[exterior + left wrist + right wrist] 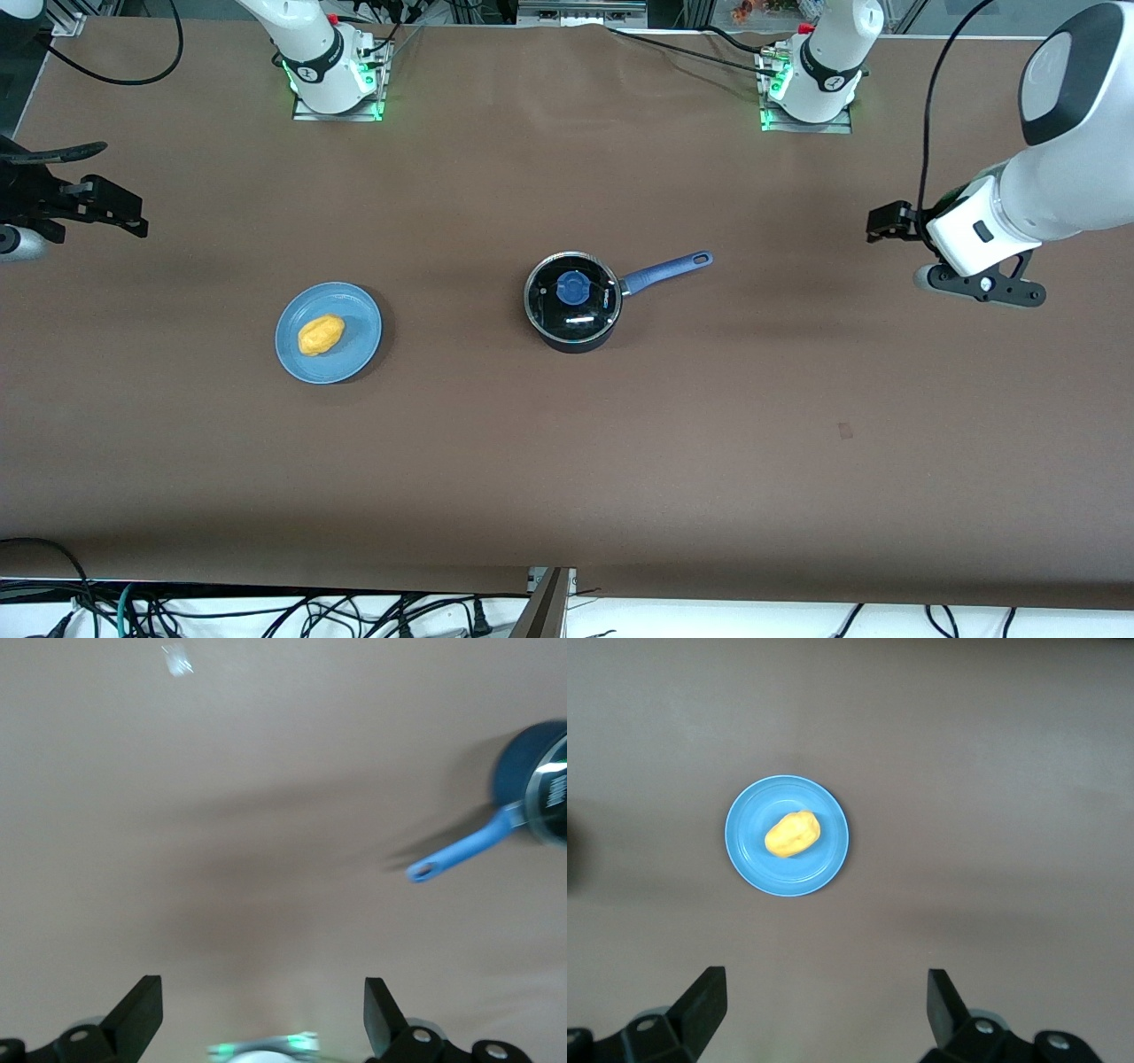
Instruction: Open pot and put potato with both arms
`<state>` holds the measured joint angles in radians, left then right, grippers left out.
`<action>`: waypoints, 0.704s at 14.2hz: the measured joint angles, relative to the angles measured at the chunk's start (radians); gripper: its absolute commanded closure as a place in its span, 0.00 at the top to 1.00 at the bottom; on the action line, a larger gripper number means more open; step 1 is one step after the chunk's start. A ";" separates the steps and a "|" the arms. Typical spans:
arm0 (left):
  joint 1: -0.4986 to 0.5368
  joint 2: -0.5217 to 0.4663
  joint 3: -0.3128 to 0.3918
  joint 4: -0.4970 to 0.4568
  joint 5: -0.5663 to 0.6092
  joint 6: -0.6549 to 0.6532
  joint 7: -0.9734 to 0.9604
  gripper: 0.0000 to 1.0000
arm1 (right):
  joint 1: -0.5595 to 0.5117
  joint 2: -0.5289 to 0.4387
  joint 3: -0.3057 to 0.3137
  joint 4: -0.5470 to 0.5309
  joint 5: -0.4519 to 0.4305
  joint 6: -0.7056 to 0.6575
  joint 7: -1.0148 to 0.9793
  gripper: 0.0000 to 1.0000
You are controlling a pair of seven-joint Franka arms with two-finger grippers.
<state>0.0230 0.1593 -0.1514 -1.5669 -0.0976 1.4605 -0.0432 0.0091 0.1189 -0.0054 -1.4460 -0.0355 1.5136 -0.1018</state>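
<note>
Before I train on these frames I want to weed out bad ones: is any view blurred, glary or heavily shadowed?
Left wrist view: soft and smeared, the pot and its handle fuzzy, a broad diffuse shadow on the table. Right wrist view: sharp, the potato and blue plate crisp. Front view: even light, small white glints on the glass lid, soft shadows beside the pot and plate.

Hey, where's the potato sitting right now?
The potato lies on the blue plate, toward the right arm's end of the table, beside the lidded pot at the middle.

One pot (573, 303), one potato (320, 335), one plate (353, 359)
</note>
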 measured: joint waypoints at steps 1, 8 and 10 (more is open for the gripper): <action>-0.003 -0.002 -0.009 0.000 -0.031 -0.004 -0.071 1.00 | 0.000 0.000 0.000 0.000 0.000 0.000 0.000 1.00; -0.040 0.014 -0.289 -0.195 -0.058 0.345 -0.521 1.00 | -0.002 0.002 0.000 0.000 0.000 0.000 0.000 1.00; -0.046 0.033 -0.385 -0.286 -0.058 0.538 -0.650 1.00 | -0.002 0.003 0.000 0.000 0.000 0.000 0.000 1.00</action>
<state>-0.0229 0.1926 -0.5364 -1.8529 -0.1554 1.9989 -0.6928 0.0068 0.1216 -0.0053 -1.4460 -0.0355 1.5140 -0.1018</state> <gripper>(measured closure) 0.000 0.000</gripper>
